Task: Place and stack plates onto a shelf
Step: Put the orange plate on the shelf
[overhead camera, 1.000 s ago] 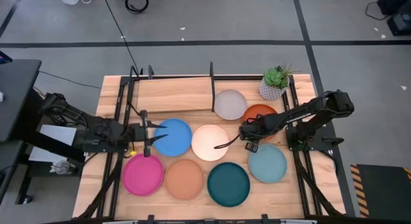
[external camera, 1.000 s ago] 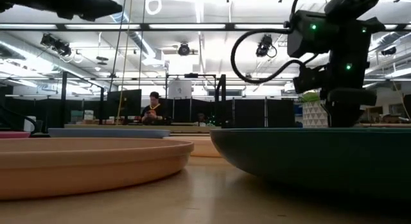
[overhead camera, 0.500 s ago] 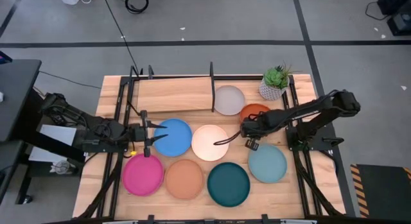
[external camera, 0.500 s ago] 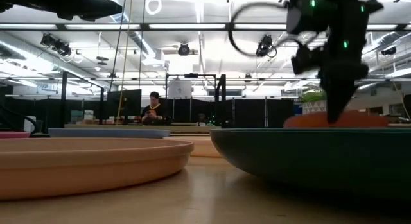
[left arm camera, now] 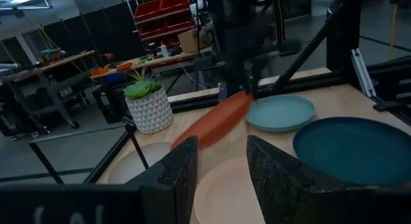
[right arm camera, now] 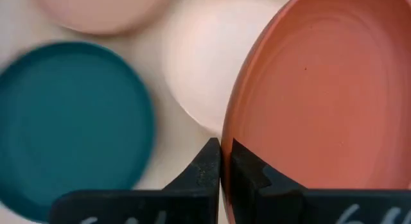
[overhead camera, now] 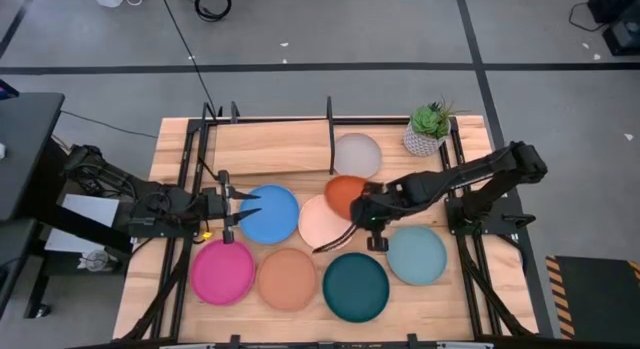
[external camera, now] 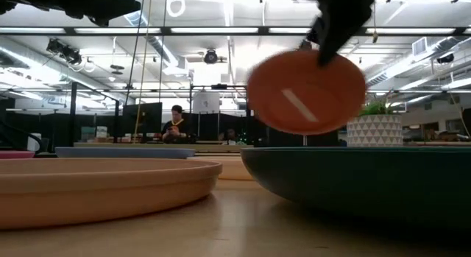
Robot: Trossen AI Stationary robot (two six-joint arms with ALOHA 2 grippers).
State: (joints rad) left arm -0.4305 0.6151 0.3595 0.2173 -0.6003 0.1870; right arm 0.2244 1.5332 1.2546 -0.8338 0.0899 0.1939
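My right gripper (overhead camera: pixel 366 213) is shut on the rust-orange plate (overhead camera: pixel 345 194), which is up in the air over the cream-white plate (overhead camera: pixel 318 227); the low view shows the rust-orange plate (external camera: pixel 305 91) well above the table. On the table lie the blue (overhead camera: pixel 272 215), pink (overhead camera: pixel 222 272), peach (overhead camera: pixel 287 279), dark teal (overhead camera: pixel 355 287), light blue (overhead camera: pixel 416 254) and grey (overhead camera: pixel 357 156) plates. The shelf (overhead camera: pixel 270 144) stands at the far side. My left gripper (overhead camera: pixel 243 203) waits open at the blue plate's left edge. My right gripper pinches the rust-orange plate's rim (right arm camera: pixel 226 146) between its two fingers (right arm camera: pixel 209 165), one on each face. The fingers come in from the table's right side. The plate is lifted clear and steeply tilted, its body reaching away from the fingers toward the table's left.
A potted plant (overhead camera: pixel 430 129) in a white pot stands at the far right corner, next to the grey plate. Black frame rails (overhead camera: pixel 190 189) run along both table sides. A person (external camera: pixel 175 124) sits far off in the room behind.
My right gripper has lifted the rust-orange plate off the table beside the grey plate. It has carried the plate up and toward the table's left, over the cream-white plate. The plate has tipped from flat to steeply tilted.
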